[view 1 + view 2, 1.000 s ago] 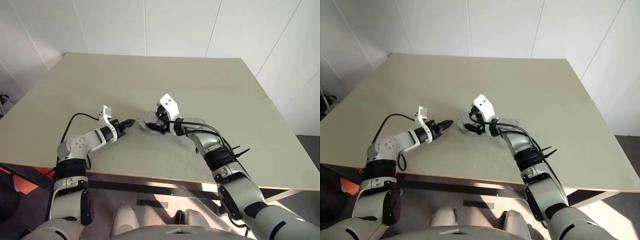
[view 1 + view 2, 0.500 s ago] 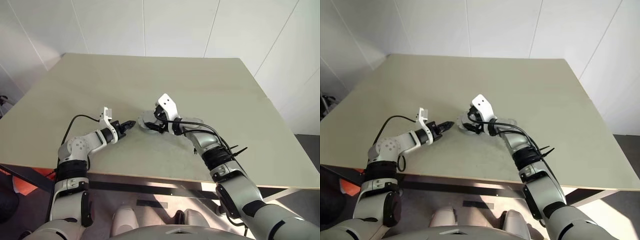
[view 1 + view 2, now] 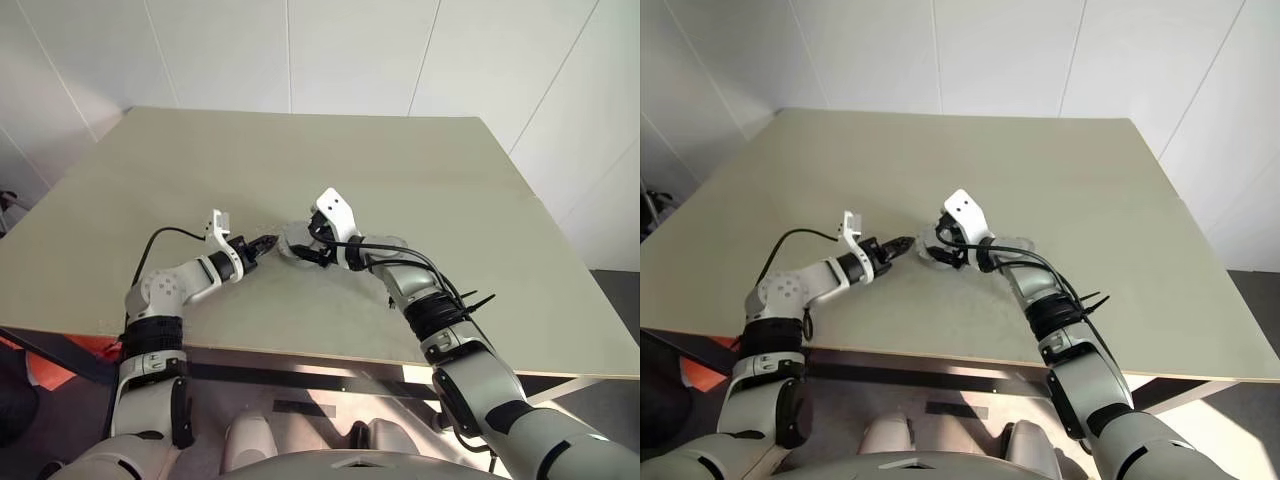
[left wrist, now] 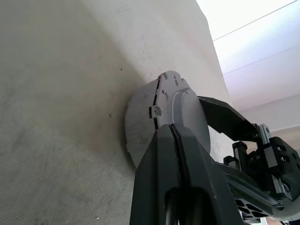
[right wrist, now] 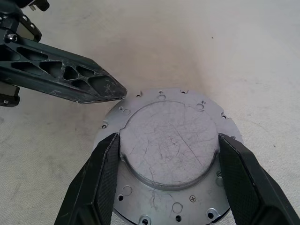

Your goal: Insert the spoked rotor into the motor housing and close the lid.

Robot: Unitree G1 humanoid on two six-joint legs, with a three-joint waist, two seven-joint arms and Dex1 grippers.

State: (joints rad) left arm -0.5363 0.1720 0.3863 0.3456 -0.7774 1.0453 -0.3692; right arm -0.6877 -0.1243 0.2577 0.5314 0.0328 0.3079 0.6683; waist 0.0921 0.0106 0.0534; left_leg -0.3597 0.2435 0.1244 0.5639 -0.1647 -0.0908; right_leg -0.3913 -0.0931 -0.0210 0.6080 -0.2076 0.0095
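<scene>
Left gripper point(image 5: 101, 88), fingers pressed shut, tip at the lid's point(image 5: 168, 145) left rim. The lid lies on the motor housing at the table's mid-front, bare scratched metal, no readable markings. Right gripper point(image 5: 166, 161) straddles the lid's raised centre, fingers spread against its sides.

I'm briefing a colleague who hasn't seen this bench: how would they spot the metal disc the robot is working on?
On the large pale beige table, look near the middle of the front half, where the two arms meet. There lies a round silver-grey metal lid, on top of the motor housing, with a scratched raised centre and small holes round its flange. The right gripper straddles the raised centre and the shut left gripper points at its rim.
</scene>
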